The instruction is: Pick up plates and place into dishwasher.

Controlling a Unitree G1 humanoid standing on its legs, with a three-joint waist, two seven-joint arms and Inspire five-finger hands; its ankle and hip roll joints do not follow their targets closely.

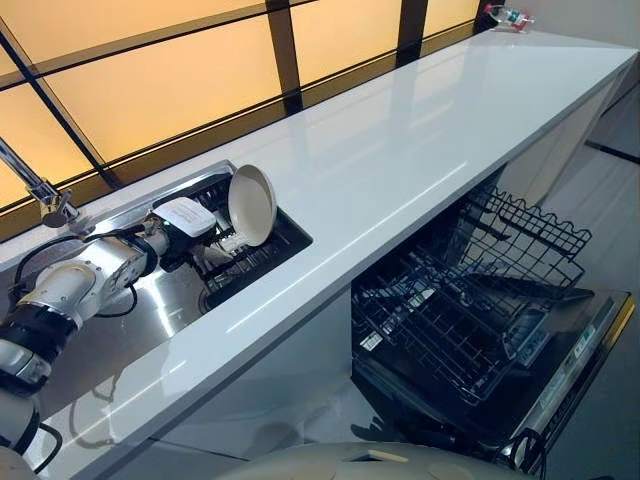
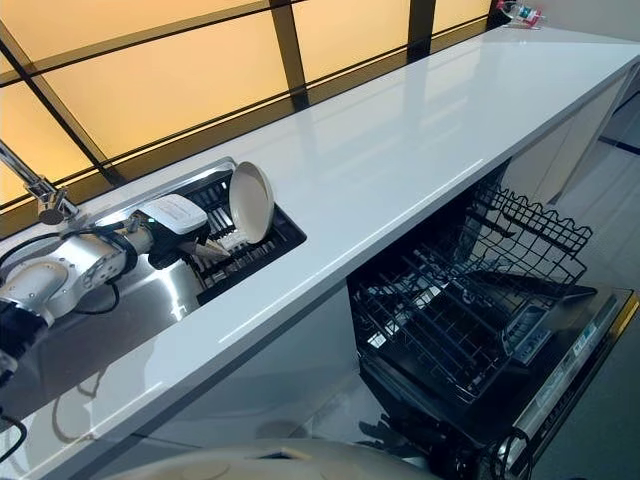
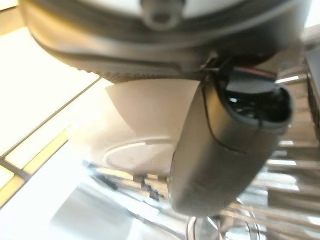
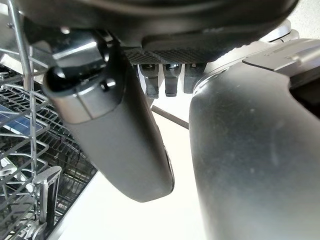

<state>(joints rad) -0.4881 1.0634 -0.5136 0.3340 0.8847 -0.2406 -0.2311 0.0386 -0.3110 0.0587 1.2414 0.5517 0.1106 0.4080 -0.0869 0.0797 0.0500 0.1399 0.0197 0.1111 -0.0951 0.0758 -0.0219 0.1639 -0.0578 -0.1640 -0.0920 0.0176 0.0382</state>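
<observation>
A white plate (image 1: 251, 204) stands on edge in the black rack (image 1: 262, 251) set in the sink, its hollow face turned away from my arm. My left hand (image 1: 188, 231) reaches in just beside it on the sink side. In the left wrist view the thumb (image 3: 225, 150) lies straight in front of the plate's underside (image 3: 135, 130), with a gap between them, and the hand holds nothing. My right hand (image 4: 125, 140) hangs open and empty beside the dishwasher's wire rack (image 4: 30, 165).
The dishwasher door is folded down, with the lower rack (image 1: 450, 330) pulled out over it and the upper rack (image 1: 530, 232) behind. A long white countertop (image 1: 420, 140) runs above it. A faucet (image 1: 42, 196) rises at the sink's far side. A small object (image 1: 508, 16) sits at the counter's far end.
</observation>
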